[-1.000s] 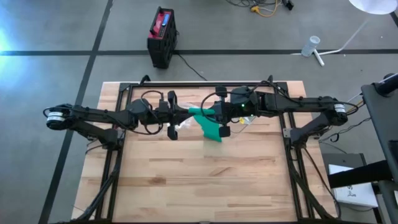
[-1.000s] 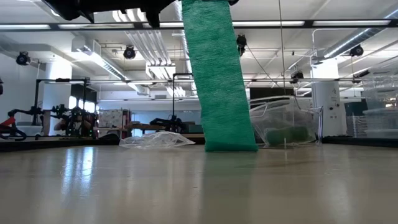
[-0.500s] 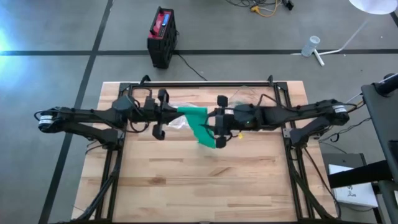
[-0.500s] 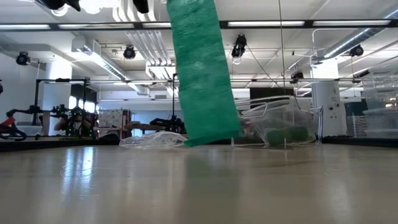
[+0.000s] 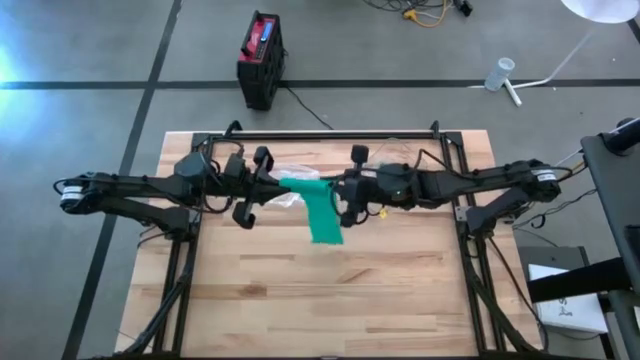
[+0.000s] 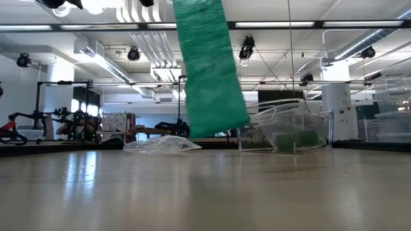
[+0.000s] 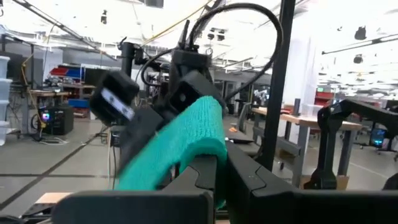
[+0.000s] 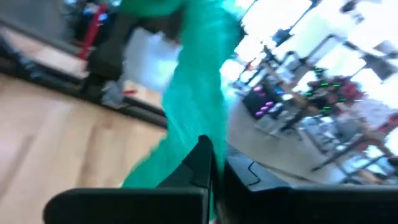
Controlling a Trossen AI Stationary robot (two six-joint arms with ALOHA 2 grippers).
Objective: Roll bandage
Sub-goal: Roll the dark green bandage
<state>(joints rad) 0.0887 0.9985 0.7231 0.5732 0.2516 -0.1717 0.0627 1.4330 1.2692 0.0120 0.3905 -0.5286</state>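
tabletop (image 5: 300, 300): wooden, bare over most of the near half; all the work is happening above the far-middle strip.
arms: both stretched in toward the centre from opposite sides, meeting above the middle of the tabletop.
bandage (image 5: 318, 208): green strip held up in the air between the two tools, with a long loose tail hanging down. In the low view the tail's free end (image 6: 218, 125) hangs clear of the tabletop, slightly slanted.
left tool (image 5: 252, 188): clenched; from its wrist camera the bandage (image 7: 180, 146) runs right up to the closed fingers, so I read it as pinching one end.
right tool (image 5: 347, 190): clenched on the bandage as well; its wrist camera shows the green strip (image 8: 199, 93) passing at the closed fingers.
clutter: crumpled clear plastic wrapper (image 5: 290, 172) lying on the tabletop behind the bandage, and a clear container (image 6: 289, 131) further back. Neither touches the strip.
step in hand: my read is taking up the loose tail into a roll, with most of the length not yet wound.
how to do it well: keep the span between the tools taut and flat, edges aligned turn over turn, no twist.
risk: the swinging tail could drag toward the wrapper; keep it clear and regrip one tool at a time so the strip never goes slack.
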